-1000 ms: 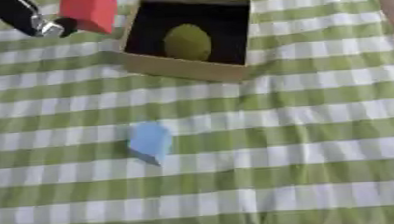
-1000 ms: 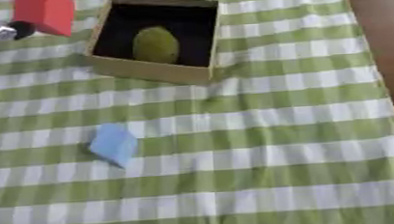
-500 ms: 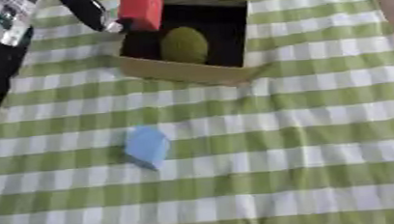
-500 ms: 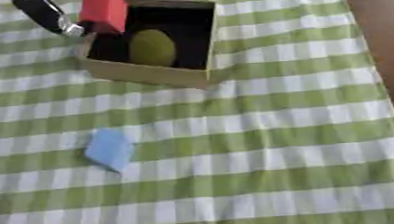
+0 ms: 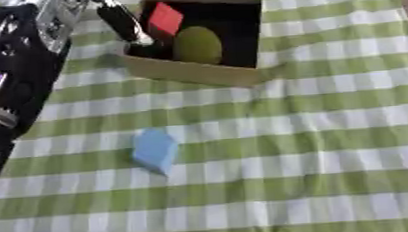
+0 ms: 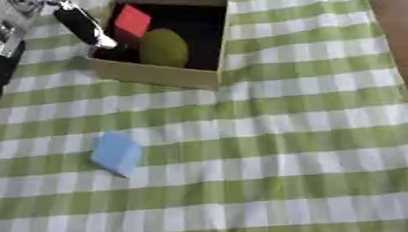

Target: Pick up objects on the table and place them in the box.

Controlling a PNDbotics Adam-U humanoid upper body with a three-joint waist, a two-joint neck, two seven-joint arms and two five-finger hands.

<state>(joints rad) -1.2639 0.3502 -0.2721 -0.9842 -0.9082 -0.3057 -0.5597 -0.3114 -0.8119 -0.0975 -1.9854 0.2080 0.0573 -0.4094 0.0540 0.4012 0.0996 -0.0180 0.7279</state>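
Note:
A tan cardboard box (image 5: 192,73) stands at the top of the green checked cloth, with a yellow-green rounded object (image 5: 197,45) inside it. My left hand (image 5: 122,21) reaches in from the upper left along the box's left wall. It is open beside a red block (image 5: 165,20), which rests tilted within the box opening beside the yellow-green object. One black finger with a silver tip shows clearly; the rest of the hand is partly hidden. A light blue block (image 5: 154,150) lies on the cloth at the lower left. My right hand shows in no view.
My left arm (image 5: 21,72), black with silver parts, covers the upper left of the cloth. The cloth's right edge and a brown surface (image 6: 400,27) run down the right side. The green checked cloth (image 5: 314,147) spreads across the middle and right.
My left hand has carried the red block rightward and down, from left of the box into its opening. The whole picture has also shifted, so the camera has moved.

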